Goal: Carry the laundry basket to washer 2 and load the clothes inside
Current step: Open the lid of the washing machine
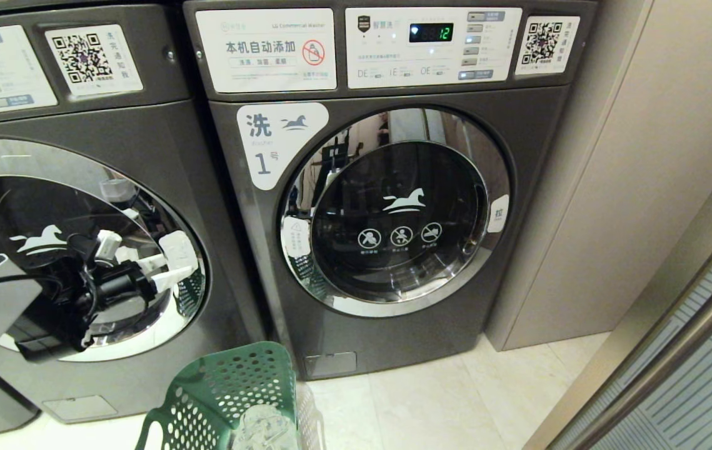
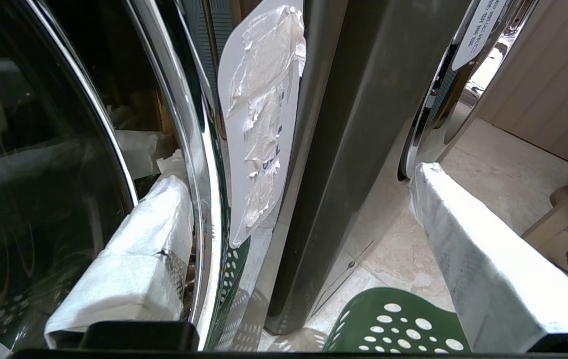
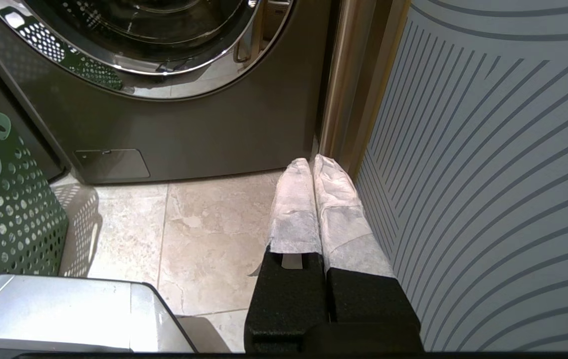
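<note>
Pale floor tiles carry the green perforated plastic laundry basket (image 1: pixel 230 400) before the left dark grey washer (image 1: pixel 80 187), where the left gripper (image 1: pixel 162 265) hangs spread (right gripper (image 3: pixel 313 184) pressed together); its fingers could skid off the chrome door.

I get warm, fairly bright indoor light from above. The chrome door rings (image 1: pixel 393 300) throw hard glare and mirror the room, and the dark glass (image 2: pixel 24 174) near my left wrist is streaked with reflections. The basket (image 3: pixel 9 219) casts a dotted shadow on the pale floor (image 3: pixel 204 224). Straight edges bow towards the head view's borders. Focus is sharp throughout.
</note>
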You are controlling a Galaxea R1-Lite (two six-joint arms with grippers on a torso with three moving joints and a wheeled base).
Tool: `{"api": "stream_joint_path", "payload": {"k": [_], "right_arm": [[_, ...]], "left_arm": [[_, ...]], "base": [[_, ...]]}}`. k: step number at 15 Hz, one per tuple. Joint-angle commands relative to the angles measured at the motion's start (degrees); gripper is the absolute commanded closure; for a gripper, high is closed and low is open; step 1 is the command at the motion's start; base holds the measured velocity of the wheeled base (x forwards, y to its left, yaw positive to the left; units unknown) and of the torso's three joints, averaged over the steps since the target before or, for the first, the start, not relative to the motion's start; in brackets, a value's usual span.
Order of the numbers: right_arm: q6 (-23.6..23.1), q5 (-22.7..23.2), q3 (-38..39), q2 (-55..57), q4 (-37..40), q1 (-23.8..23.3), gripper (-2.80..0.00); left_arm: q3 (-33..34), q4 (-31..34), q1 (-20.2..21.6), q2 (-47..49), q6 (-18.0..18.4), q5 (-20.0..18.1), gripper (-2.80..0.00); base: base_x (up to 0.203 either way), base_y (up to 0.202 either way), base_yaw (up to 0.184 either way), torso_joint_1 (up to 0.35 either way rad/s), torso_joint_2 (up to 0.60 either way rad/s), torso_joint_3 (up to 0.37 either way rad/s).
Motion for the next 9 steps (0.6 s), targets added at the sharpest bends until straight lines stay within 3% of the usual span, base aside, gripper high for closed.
{"api": "stream_joint_path", "payload": {"k": [1, 7, 9], "right_arm": [[-0.03, 0.03, -0.01, 0.00, 0.03, 0.00, 0.00], [-0.03, 0.03, -0.01, 0.00, 0.03, 0.09, 0.00], [-0.03, 0.03, -0.01, 0.08, 0.03, 0.03, 0.00]], "left_arm": [[0.08, -0.31, 0.05, 0.43, -0.14, -0.25, -2.80], [0.17, -0.31, -0.03, 0.52, -0.23, -0.60, -2.80], [0.17, -0.31, 0.04, 0.43, -0.23, -2.71, -2.80]], "base": [[0.000, 0.000, 0.000, 0.000, 0.00, 0.000], [0.000, 0.000, 0.000, 0.000, 0.00, 0.000], [0.000, 0.000, 0.000, 0.000, 0.00, 0.000]]}}
